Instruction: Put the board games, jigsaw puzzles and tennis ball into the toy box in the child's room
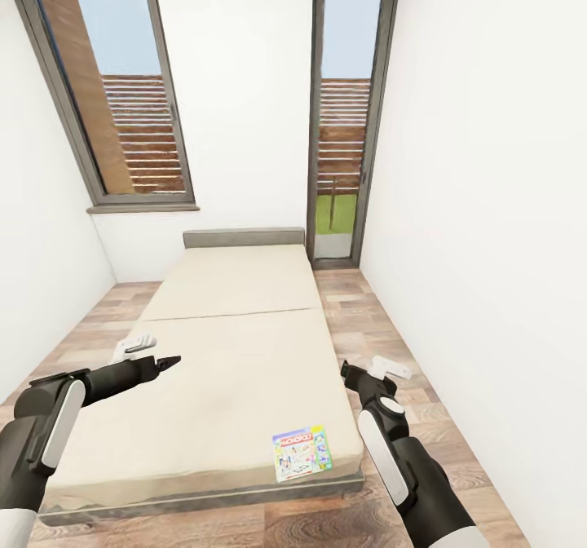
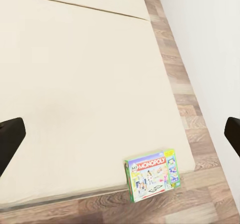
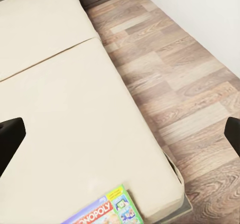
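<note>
A colourful pale Monopoly board game (image 1: 302,452) lies flat on the beige bed (image 1: 236,287), at the near right corner of the mattress. The left wrist view shows the board game (image 2: 152,174) close to the bed's edge, and the right wrist view shows part of it (image 3: 102,213). My left gripper (image 1: 167,362) hovers open over the near left part of the mattress, holding nothing. My right gripper (image 1: 350,373) is open and empty beside the bed's right edge, above and beyond the box. The table, toy box, jigsaw puzzles and tennis ball are out of view.
A strip of wood-plank floor (image 1: 383,328) runs between the bed and the white right wall (image 1: 489,246). A tall dark-framed glass door (image 1: 346,124) stands to the right of the grey headboard (image 1: 243,237), with a window (image 1: 114,91) at the back left.
</note>
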Controlling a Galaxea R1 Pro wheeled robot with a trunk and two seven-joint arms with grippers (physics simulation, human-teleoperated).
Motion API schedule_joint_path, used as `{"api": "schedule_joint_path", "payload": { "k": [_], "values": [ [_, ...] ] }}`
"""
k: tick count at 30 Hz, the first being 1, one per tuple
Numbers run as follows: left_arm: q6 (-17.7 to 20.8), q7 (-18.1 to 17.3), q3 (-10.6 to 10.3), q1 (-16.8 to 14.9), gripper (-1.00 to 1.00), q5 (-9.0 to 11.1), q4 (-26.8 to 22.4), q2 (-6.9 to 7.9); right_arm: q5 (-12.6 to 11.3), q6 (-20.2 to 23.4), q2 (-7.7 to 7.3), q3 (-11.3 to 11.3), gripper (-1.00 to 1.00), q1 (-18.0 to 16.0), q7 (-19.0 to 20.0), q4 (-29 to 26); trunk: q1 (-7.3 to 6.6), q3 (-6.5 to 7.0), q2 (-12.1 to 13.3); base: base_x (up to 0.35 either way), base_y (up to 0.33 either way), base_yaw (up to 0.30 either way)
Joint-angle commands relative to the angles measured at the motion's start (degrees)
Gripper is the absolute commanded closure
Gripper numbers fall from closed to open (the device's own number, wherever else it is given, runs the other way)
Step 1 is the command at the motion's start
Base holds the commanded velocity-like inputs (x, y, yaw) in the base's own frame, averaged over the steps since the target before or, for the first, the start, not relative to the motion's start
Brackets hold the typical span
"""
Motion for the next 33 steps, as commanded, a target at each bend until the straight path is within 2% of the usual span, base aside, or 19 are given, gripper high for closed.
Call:
{"api": "schedule_joint_path", "payload": {
  "k": [1, 33],
  "values": [
    [0.34, -0.23, 0.08, -0.06, -1.00, -0.01, -0.04, -0.01, -0.36, 0.19, -0.02, 0.10, -1.00, -0.06, -0.41, -0.11, 0.03, -0.12, -0.12, -0.004, 0.003, 0.000],
    [0.34, -0.23, 0.09, -0.06, -1.00, 0.25, -0.11, -0.01, -0.45, 0.17, 0.05, 0.01, -1.00, -0.06, -0.35, 0.41, 0.03, -0.12, -0.12, -0.018, 0.015, 0.000]
  ]
}}
